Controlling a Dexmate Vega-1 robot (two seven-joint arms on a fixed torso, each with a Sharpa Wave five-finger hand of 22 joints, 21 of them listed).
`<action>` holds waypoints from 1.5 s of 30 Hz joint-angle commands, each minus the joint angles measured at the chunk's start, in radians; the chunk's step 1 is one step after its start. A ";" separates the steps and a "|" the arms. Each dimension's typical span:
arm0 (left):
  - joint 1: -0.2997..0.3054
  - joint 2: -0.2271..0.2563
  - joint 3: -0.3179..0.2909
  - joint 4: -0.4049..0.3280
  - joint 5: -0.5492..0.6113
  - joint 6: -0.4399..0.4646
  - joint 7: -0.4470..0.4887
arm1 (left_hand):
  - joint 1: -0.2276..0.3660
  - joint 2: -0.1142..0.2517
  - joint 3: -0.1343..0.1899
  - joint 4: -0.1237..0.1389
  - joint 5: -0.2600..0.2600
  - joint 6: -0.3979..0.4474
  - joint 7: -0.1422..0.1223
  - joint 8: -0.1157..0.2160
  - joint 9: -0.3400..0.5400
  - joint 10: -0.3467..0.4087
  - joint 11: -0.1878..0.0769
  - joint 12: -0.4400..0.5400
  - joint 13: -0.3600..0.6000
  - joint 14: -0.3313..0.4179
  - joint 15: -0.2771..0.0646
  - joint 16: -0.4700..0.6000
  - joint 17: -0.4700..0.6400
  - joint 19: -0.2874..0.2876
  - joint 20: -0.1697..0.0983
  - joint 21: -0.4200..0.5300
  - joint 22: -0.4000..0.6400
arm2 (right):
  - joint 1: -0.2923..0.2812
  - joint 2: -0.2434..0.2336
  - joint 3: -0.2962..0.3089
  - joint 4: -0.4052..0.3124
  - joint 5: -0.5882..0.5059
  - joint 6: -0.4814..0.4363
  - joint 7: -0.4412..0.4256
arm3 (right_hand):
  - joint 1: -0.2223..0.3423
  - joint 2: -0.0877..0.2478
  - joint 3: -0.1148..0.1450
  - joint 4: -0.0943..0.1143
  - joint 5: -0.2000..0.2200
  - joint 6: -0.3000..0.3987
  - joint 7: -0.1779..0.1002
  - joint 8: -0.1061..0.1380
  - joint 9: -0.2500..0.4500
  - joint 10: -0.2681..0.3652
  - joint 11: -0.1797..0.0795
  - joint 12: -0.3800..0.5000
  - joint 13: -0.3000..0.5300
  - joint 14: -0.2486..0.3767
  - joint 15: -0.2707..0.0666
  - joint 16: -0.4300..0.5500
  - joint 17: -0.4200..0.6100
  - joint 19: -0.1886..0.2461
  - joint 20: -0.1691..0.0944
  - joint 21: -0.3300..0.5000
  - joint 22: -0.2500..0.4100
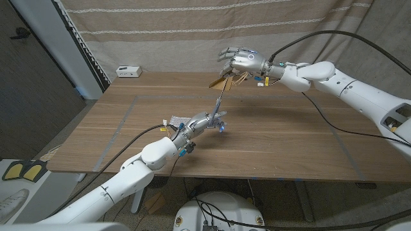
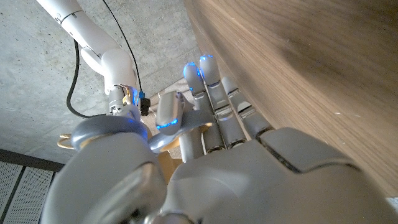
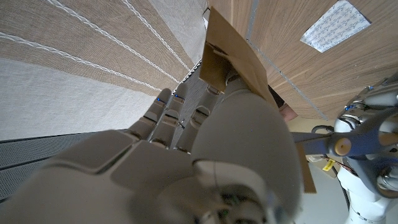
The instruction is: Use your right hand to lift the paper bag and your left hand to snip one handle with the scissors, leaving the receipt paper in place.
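Your right hand (image 1: 243,62) grips the bag (image 1: 221,82), lifted off the table (image 1: 289,141). Your left hand (image 1: 204,122) holds scissors (image 1: 219,106), blades angled up toward the bag. Receipt (image 3: 334,25): print unreadable, on the table beyond your left hand. White box (image 1: 128,71) at far edge.

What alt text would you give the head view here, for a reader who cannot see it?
The right robot hand holds a brown paper bag above the wooden table, while the left robot hand raises scissors toward it. A small white box sits at the table's far left corner.
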 commanded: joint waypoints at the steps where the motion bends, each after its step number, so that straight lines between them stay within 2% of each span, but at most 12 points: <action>1: 0.001 -0.022 0.004 0.026 -0.021 -0.025 -0.009 | 0.051 0.100 0.022 0.089 0.028 -0.016 -0.014 0.093 0.080 0.282 -0.241 0.000 0.009 0.059 -0.116 0.004 0.002 0.050 -0.053 0.014 -0.008 | -0.009 -0.002 0.012 0.016 0.028 0.005 0.002 | 0.002 0.003 0.003 0.003 0.003 0.001 -0.002 0.000 0.004 0.015 -0.010 0.006 0.037 0.009 -0.186 0.000 0.000 0.009 -0.104 0.007 -0.001; 7: 0.002 -0.026 0.006 0.027 -0.005 -0.027 0.004 | 0.037 0.064 -0.002 0.068 0.088 -0.052 -0.055 0.021 -0.016 0.258 -0.242 -0.096 -0.097 0.112 -0.124 -0.056 -0.095 0.047 -0.063 -0.007 -0.034 | -0.014 -0.002 0.016 0.008 0.033 0.003 0.011 | 0.003 0.003 0.003 0.002 0.003 0.000 -0.002 -0.001 0.004 0.013 -0.011 0.004 0.035 0.012 -0.186 0.001 0.000 0.012 -0.103 0.009 -0.001; 9: 0.009 -0.033 0.003 0.031 -0.003 -0.045 0.013 | 0.047 0.055 -0.008 0.061 0.119 -0.055 -0.079 -0.044 -0.107 0.289 -0.241 -0.160 -0.186 0.141 -0.125 -0.071 -0.129 0.052 -0.074 -0.007 -0.035 | -0.016 -0.003 0.017 0.005 0.033 0.003 0.013 | 0.003 0.003 0.003 0.002 0.003 0.000 -0.002 -0.001 0.004 0.014 -0.011 0.005 0.035 0.012 -0.186 0.001 0.000 0.011 -0.103 0.009 -0.001; 10: 0.007 -0.029 0.005 0.031 0.003 -0.045 0.008 | 0.050 0.037 -0.022 0.062 0.150 -0.083 -0.124 -0.147 -0.246 0.337 -0.243 -0.215 -0.263 0.182 -0.125 -0.072 -0.144 0.047 -0.070 -0.009 -0.033 | -0.017 -0.003 0.017 0.004 0.032 0.004 0.014 | 0.003 0.003 0.003 0.002 0.003 0.000 -0.002 -0.001 0.004 0.014 -0.010 0.004 0.035 0.013 -0.186 0.001 0.000 0.011 -0.103 0.009 -0.001; 11: 0.007 -0.029 0.005 0.031 0.003 -0.046 0.008 | 0.050 0.035 -0.025 0.063 0.157 -0.074 -0.117 -0.148 -0.252 0.350 -0.243 -0.220 -0.268 0.189 -0.126 -0.074 -0.149 0.048 -0.071 -0.008 -0.032 | -0.018 -0.003 0.017 0.004 0.032 0.004 0.014 | 0.003 0.003 0.003 0.002 0.003 0.000 -0.002 -0.001 0.004 0.016 -0.010 0.006 0.036 0.013 -0.186 0.000 0.000 0.011 -0.103 0.009 -0.001; 14: -0.007 -0.016 0.015 0.030 -0.001 -0.031 -0.024 | 0.033 0.055 -0.039 0.080 0.189 -0.224 -0.239 -0.289 -0.406 0.354 -0.245 -0.270 -0.286 0.217 -0.128 -0.094 -0.179 0.037 -0.064 -0.001 -0.013 | -0.020 -0.003 0.019 0.001 0.031 0.004 0.016 | 0.003 0.003 0.003 0.002 0.003 0.000 -0.002 -0.002 0.004 0.015 -0.010 0.005 0.035 0.013 -0.186 0.000 0.000 0.013 -0.102 0.010 -0.002; 19: -0.013 -0.008 0.020 0.029 0.003 -0.025 -0.039 | 0.018 0.107 -0.036 0.085 0.205 -0.407 -0.286 -0.364 -0.434 0.287 -0.245 -0.338 -0.297 0.185 -0.130 -0.137 -0.211 0.016 -0.049 -0.001 -0.003 | -0.023 -0.002 0.020 -0.002 0.029 -0.001 0.019 | 0.003 0.002 0.003 0.001 0.003 -0.001 -0.002 -0.002 0.004 0.015 -0.010 0.005 0.035 0.013 -0.187 0.000 -0.001 0.012 -0.102 0.010 -0.002; 24: -0.023 -0.005 0.022 0.044 -0.021 -0.033 -0.077 | 0.052 0.165 0.020 0.069 0.201 -0.619 -0.305 -0.443 -0.431 0.193 -0.247 -0.412 -0.287 0.130 -0.133 -0.181 -0.226 -0.009 -0.030 0.006 0.012 | -0.023 -0.001 0.019 -0.003 0.025 -0.002 0.024 | 0.003 0.002 0.003 0.001 0.003 0.000 -0.002 -0.002 0.004 0.018 -0.010 0.008 0.036 0.014 -0.187 -0.001 -0.001 0.013 -0.102 0.012 -0.002; 27: -0.040 -0.003 0.029 0.063 -0.042 -0.041 -0.124 | 0.135 0.183 0.144 0.040 0.133 -0.742 -0.293 -0.514 -0.459 0.123 -0.248 -0.460 -0.265 0.119 -0.135 -0.193 -0.230 -0.042 -0.012 0.026 0.043 | -0.022 -0.001 0.019 -0.002 0.024 -0.003 0.025 | 0.003 0.002 0.003 0.001 0.003 0.000 -0.002 -0.002 0.004 0.017 -0.010 0.007 0.035 0.015 -0.186 -0.001 -0.001 0.012 -0.102 0.012 -0.002; 32: -0.045 -0.012 0.032 0.083 -0.058 -0.056 -0.145 | 0.212 0.169 0.233 -0.019 0.007 -0.659 -0.327 -0.534 -0.523 0.160 -0.248 -0.479 -0.242 0.156 -0.136 -0.207 -0.287 -0.039 -0.041 0.065 0.068 | -0.019 -0.002 0.020 -0.003 0.024 -0.003 0.031 | 0.003 0.002 0.003 0.000 0.004 0.001 -0.002 -0.002 0.004 0.017 -0.010 0.006 0.034 0.015 -0.186 -0.001 -0.001 0.011 -0.101 0.012 -0.002; 39: -0.053 -0.031 0.034 0.113 -0.090 -0.081 -0.177 | 0.317 0.166 0.320 -0.118 0.068 -0.632 -0.330 -0.616 -0.608 0.261 -0.247 -0.429 -0.140 0.242 -0.136 -0.175 -0.298 -0.062 -0.034 0.135 0.110 | -0.015 0.001 0.015 0.007 0.019 -0.001 0.026 | 0.004 0.002 0.003 0.000 0.004 0.000 -0.002 -0.003 0.004 0.016 -0.011 0.005 0.033 0.015 -0.187 -0.002 -0.002 0.010 -0.103 0.013 -0.003; 45: -0.063 -0.042 0.039 0.127 -0.113 -0.083 -0.204 | 0.347 0.161 0.332 -0.153 0.112 -0.525 -0.331 -0.572 -0.555 0.249 -0.244 -0.410 -0.071 0.246 -0.136 -0.171 -0.291 -0.082 -0.031 0.176 0.127 | -0.012 0.003 0.011 0.011 0.017 -0.002 0.026 | 0.003 0.002 0.003 0.000 0.004 0.000 -0.002 -0.003 0.004 0.016 -0.010 0.005 0.033 0.016 -0.187 -0.003 -0.002 0.011 -0.103 0.013 -0.003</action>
